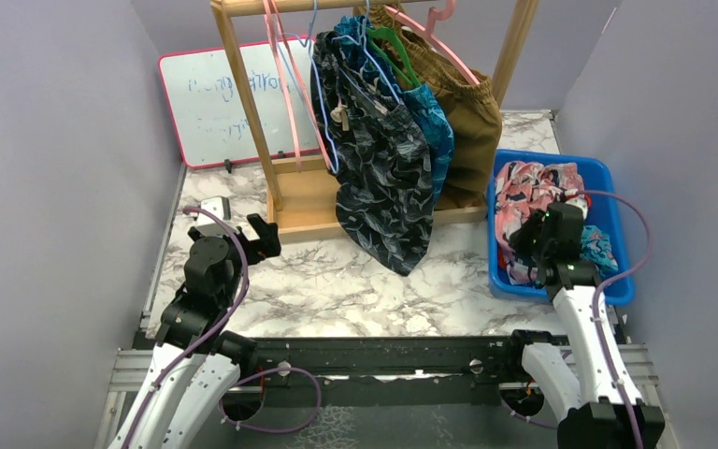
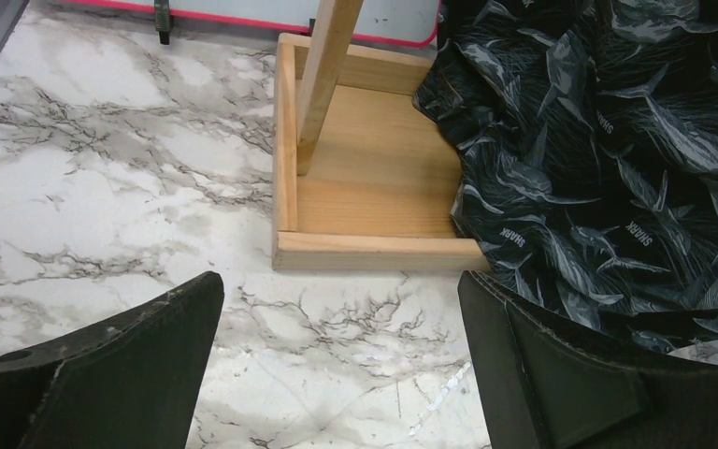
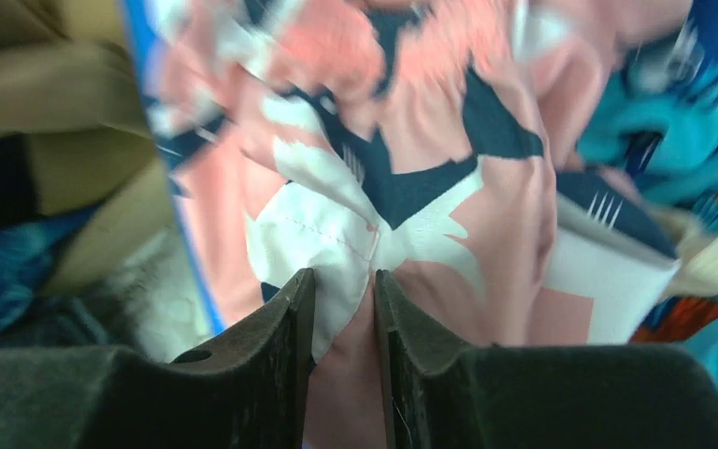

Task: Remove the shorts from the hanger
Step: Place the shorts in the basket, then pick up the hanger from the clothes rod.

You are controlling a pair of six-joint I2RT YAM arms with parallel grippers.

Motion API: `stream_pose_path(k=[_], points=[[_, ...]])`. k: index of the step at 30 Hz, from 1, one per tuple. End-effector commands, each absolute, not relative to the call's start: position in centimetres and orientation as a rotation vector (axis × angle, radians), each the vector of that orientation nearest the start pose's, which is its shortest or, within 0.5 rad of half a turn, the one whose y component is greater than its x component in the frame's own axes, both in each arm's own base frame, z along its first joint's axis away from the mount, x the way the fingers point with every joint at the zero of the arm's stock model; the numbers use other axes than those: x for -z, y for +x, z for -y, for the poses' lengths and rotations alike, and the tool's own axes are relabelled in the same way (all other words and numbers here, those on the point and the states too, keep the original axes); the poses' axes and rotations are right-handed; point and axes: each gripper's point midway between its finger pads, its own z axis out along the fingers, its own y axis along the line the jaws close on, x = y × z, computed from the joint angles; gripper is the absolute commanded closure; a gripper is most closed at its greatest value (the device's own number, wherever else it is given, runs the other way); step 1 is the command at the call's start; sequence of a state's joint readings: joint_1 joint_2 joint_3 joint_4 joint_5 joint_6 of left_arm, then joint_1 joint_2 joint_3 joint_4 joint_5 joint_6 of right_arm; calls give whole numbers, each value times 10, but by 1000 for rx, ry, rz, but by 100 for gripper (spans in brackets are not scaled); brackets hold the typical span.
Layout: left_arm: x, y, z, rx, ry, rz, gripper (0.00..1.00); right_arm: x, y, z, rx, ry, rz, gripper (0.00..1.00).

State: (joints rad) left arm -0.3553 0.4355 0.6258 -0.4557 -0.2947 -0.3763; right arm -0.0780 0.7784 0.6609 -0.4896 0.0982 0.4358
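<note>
Marble table [image 2: 103, 187] is seen between the spread left gripper [image 2: 338, 290]; pink-and-navy shorts [image 3: 430, 187] are pinched between the fingers of the right gripper [image 3: 343, 277].

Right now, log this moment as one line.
left gripper open near rack base | right gripper shut on pink-and-navy shorts at blue bin | black shark-print shorts hanging

Three pairs of shorts hung on the wooden rack [image 1: 248, 112]; two lay in the blue bin [image 1: 553, 159].
The black shark-print shorts [image 1: 383, 178] hung nearest and lowest, draping past the rack's base. The teal-blue patterned pair [image 1: 437, 126] hung just behind, and the plain brownish-orange pair [image 1: 472, 122] hung to their right on a pink hanger [image 1: 449, 53]. In the bin, the pink-and-navy leaf-print shorts [image 1: 524, 192] lay crumpled, a fold pinched by the right end effector [image 3: 341, 281], beside the blue cartoon-print pair [image 1: 600, 248].
</note>
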Motion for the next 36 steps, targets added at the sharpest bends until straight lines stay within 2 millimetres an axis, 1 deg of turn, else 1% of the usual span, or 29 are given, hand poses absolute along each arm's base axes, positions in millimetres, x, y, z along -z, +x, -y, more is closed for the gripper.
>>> stream_pose_path(k=[1, 3, 4, 6, 7, 9, 10, 11, 12, 13, 14, 16, 18, 19, 21, 22, 25, 27, 29, 30, 33, 34, 36], points=[[-233, 235, 51, 268, -204, -1791, 1, -109, 259, 21, -120, 847, -2132, 68], [-234, 235, 51, 271, -203, -1787, 1, -92, 258, 25, -87, 900, -2149, 67], [-234, 234, 51, 270, -204, -1785, 1, -88, 257, 27, -67, 911, -2166, 66], [-235, 234, 51, 270, -206, -1781, 1, -88, 257, 30, -46, 923, -2177, 66], [-235, 234, 50, 268, -207, -1781, 1, -93, 258, 31, -40, 919, -2166, 66], [-235, 234, 50, 269, -208, -1782, 1, -113, 261, 31, -53, 887, -2123, 66], [-235, 234, 51, 269, -207, -1782, 1, -126, 264, 30, -71, 865, -2091, 64], [-235, 234, 51, 270, -206, -1781, 1, -143, 265, 30, -88, 848, -2051, 61], [-234, 234, 51, 269, -207, -1782, 1, -158, 266, 30, -102, 826, -2014, 55], [-234, 234, 51, 270, -207, -1782, 1, -178, 268, 28, -123, 794, -1969, 47], [-234, 234, 51, 270, -206, -1784, 1, -193, 268, 26, -144, 769, -1937, 39], [-234, 234, 51, 271, -206, -1784, 1, -221, 267, 19, -198, 696, -1881, 30], [-233, 234, 51, 271, -204, -1787, 1, -245, 266, 2, -276, 553, -1846, 28], [-233, 234, 52, 273, -204, -1787, 1, -256, 266, -10, -328, 459, -1832, 28], [-233, 235, 52, 273, -204, -1786, 1, -275, 262, -41, -472, 256, -1798, 26], [-233, 235, 52, 272, -204, -1788, 1, -282, 257, -60, -570, 149, -1787, 25], [-232, 235, 52, 272, -202, -1793, 1, -293, 235, -111, -893, -83, -1777, 24], [-231, 236, 53, 273, -200, -1797, 1, -296, 217, -138, -1123, -228, -1774, 25], [-230, 236, 53, 270, -200, -1803, 1, -293, 205, -152, -1287, -340, -1782, 27], [-229, 236, 53, 270, -200, -1805, 1, -289, 203, -154, -1317, -373, -1791, 28], [-228, 237, 53, 268, -197, -1811, 1, -279, 202, -150, -1246, -426, -1821, 29], [-228, 237, 54, 269, -197, -1812, 1, -279, 199, -150, -1222, -457, -1813, 29], [-227, 238, 54, 268, -196, -1815, 1, -283, 188, -153, -1239, -528, -1781, 28]])
